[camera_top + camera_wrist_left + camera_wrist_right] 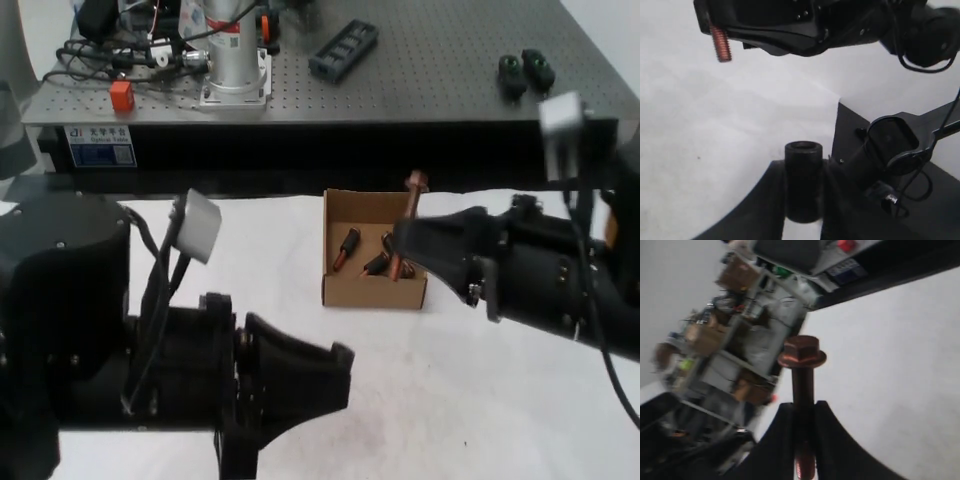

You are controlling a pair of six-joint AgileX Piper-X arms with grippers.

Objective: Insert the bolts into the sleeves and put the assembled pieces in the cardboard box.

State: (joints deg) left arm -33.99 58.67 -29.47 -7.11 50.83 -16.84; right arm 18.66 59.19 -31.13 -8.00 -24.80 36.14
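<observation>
You have bright, even light across the white cloth (450, 400). Shadows on it are faint and soft-edged.

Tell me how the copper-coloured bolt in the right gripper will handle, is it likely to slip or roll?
The bolt looks like solid metal, so probably stiff and heavy for its size. Its round shank between the right gripper's fingers could pivot under a light hold. On the cloth it would likely roll in an arc, checked by its flanged head.
</observation>
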